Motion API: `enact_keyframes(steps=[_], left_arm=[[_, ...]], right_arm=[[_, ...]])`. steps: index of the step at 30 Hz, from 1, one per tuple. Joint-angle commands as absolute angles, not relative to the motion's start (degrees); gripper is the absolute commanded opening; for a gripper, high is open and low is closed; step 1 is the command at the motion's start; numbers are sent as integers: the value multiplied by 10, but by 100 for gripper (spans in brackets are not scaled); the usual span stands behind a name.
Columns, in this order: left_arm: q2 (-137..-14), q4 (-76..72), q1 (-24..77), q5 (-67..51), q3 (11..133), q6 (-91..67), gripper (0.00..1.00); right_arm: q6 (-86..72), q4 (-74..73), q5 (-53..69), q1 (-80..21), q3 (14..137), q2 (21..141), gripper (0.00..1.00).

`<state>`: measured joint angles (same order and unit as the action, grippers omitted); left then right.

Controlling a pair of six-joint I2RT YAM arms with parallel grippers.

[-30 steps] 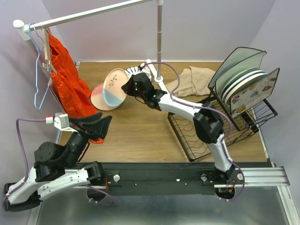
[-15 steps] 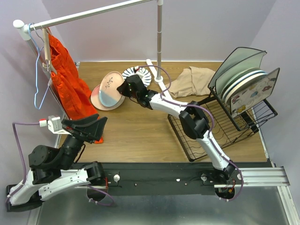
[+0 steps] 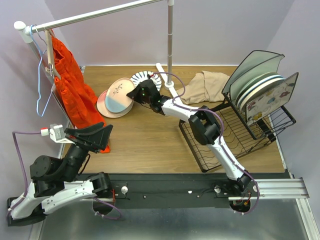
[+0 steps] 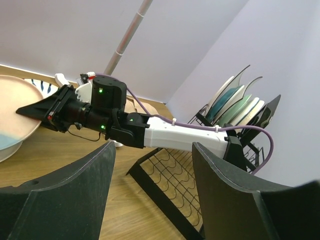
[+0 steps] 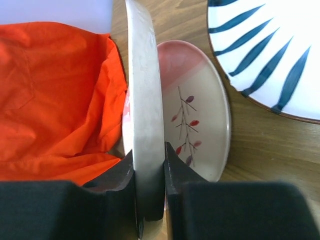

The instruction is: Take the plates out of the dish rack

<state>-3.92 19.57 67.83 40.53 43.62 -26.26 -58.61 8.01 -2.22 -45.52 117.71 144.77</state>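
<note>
**Surface** (image 3: 150,145): wooden, and it carries every item listed below.

**Dish rack** (image 3: 210,145): black wire, on the right half of the surface. Its flat tray part is bare and its upright slots are occupied.

**Racked plates** (image 3: 260,90): a row standing on edge in the slots. A dark square one is at the back, round ones are between, and a floral square one is in front. You have at least four left to unload, which I judge the larger share of the job.

**Pink-and-blue plate** (image 3: 116,105): your right tool (image 3: 136,95) pinches it by the rim at the far left, over the unloaded group. You cannot tell whether it already rests there.

**Pink plate** (image 3: 101,103): flat on the surface, partly under the held one. Count it done.


**Blue-striped plate** (image 3: 142,78): flat, just behind the right tool. Done.

**Left tool** (image 3: 102,135): jaws spread wide and holding nothing. It is raised at the near left, well apart from every plate.
</note>
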Motion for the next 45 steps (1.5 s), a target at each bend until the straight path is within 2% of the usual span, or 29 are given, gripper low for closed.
enact_keyframes(steps=[1,8,21,28,33,45], left_arm=[[-47,207,677,427,440,-270,71],[-47,207,676,431,439,-270,71],[-46,210,677,432,439,-273,71],[-39,212,677,436,438,-279,71],[-39,214,677,438,438,-281,71],[-38,219,677,446,439,-286,71]], right_arm=[[-630,157,-4,-451,1187,1441,31],[-650,149,-3,-446,1165,1441,39],[-623,87,18,-446,1132,1419,41],[-592,8,46,-445,1178,1438,41],[-578,2,36,-446,1154,1429,43],[-545,-104,-17,-446,1193,1424,45]])
